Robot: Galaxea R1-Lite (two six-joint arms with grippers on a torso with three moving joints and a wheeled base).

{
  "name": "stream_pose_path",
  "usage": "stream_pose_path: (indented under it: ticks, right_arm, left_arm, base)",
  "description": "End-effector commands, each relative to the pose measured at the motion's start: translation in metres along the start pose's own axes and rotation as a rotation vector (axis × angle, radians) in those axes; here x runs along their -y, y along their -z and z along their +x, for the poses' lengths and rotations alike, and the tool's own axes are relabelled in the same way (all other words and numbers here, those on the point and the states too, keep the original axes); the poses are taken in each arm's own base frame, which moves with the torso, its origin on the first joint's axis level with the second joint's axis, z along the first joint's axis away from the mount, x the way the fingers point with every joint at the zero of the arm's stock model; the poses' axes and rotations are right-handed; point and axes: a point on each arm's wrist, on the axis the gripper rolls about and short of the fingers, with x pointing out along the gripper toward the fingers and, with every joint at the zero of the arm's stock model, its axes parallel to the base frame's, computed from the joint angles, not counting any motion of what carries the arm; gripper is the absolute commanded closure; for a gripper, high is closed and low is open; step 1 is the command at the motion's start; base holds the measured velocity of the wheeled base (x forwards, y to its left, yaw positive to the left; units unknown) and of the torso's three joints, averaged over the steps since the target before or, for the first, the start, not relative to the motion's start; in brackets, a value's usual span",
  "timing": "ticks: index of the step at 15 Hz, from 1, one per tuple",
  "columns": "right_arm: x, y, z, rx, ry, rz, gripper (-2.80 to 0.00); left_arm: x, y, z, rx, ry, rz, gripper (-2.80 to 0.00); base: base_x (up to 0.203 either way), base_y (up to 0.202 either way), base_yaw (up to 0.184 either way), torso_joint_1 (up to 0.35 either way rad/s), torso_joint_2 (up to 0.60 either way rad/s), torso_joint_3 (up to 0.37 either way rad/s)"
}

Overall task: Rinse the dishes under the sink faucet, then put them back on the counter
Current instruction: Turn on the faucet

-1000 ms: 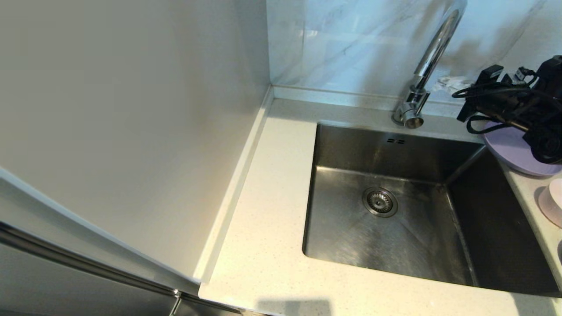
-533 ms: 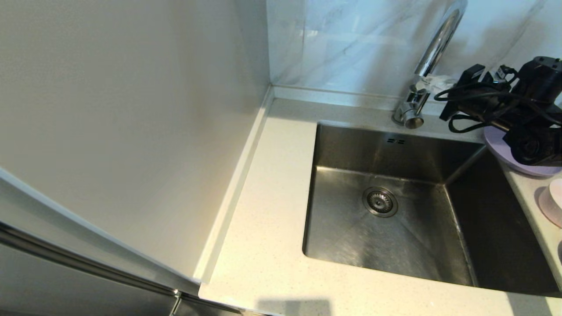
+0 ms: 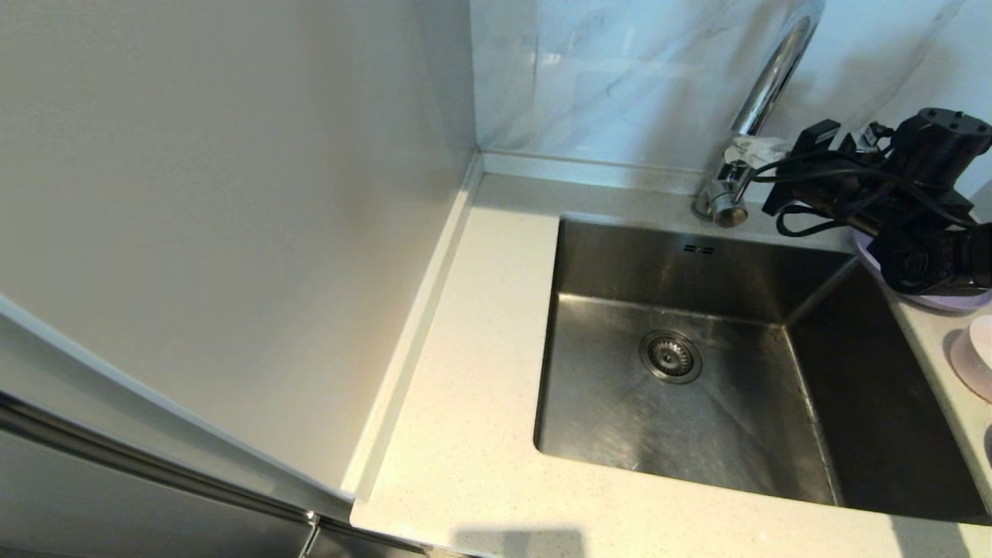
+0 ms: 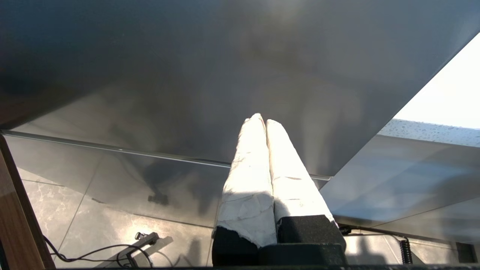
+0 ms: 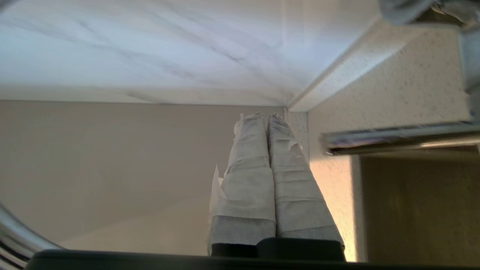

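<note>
Right arm closing in on the tap, dishes waiting on the counter

The left gripper (image 4: 261, 122) is sitting parked off the counter, fingers pressed together and holding nothing. Moving right, the sink (image 3: 682, 372) is lying dry under the faucet (image 3: 763, 93); the right gripper (image 3: 748, 147), also pinched together on nothing, is nosing in beside the faucet's lever. The plate (image 3: 930, 298) and the bowl (image 3: 978, 345) are waiting on the counter (image 3: 480, 387). Risk: closed fingers could skid off that thin lever, or the arm's body could nudge the plate beneath it.
</note>
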Motion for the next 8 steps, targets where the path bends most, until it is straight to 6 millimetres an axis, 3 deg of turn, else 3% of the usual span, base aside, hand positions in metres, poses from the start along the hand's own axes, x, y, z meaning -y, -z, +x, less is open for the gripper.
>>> stream_pose_path:
  ticks: [1,5,8]
  right_arm:
    - [-0.009,-0.003,-0.003,0.014,-0.019,0.004,0.0]
    - [-0.002,-0.007,-0.001,0.045,-0.013,0.059,0.0]
    - [0.024,-0.012,0.008,0.079,0.016,0.074,0.0]
  left_arm:
    - [0.0,0.0,0.0,0.0,0.001,0.0,0.0]
    - [0.0,0.0,0.0,0.0,-0.001,0.0,0.0]
    - [0.0,0.0,0.0,0.0,-0.001,0.0,0.0]
  base:
    - [0.0,0.0,0.0,0.0,0.0,0.0]
    - [0.0,0.0,0.0,0.0,0.0,0.0]
    - [0.0,0.0,0.0,0.0,0.0,0.0]
